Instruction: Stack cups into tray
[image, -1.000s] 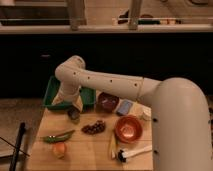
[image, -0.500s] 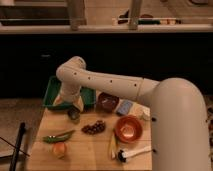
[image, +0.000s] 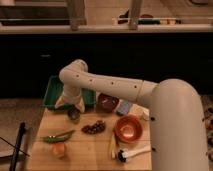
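The tool has moved down slightly since a moment ago: the cup (image: 74, 115) sits on the bench (image: 95, 147) just in front of the green tray (image: 52, 92), directly below the tool (image: 70, 103). The tool is open. A brown bowl (image: 106, 102) and an orange bowl (image: 128, 129) stand rightward.

A dark brown bowl (image: 107, 102) is seen at the far side of the wooden table (image: 95, 150), an orange bowl (image: 128, 128) nearer and right, grapes (image: 93, 127) in the middle, a green pod (image: 57, 136) and an orange fruit (image: 60, 149) near left.
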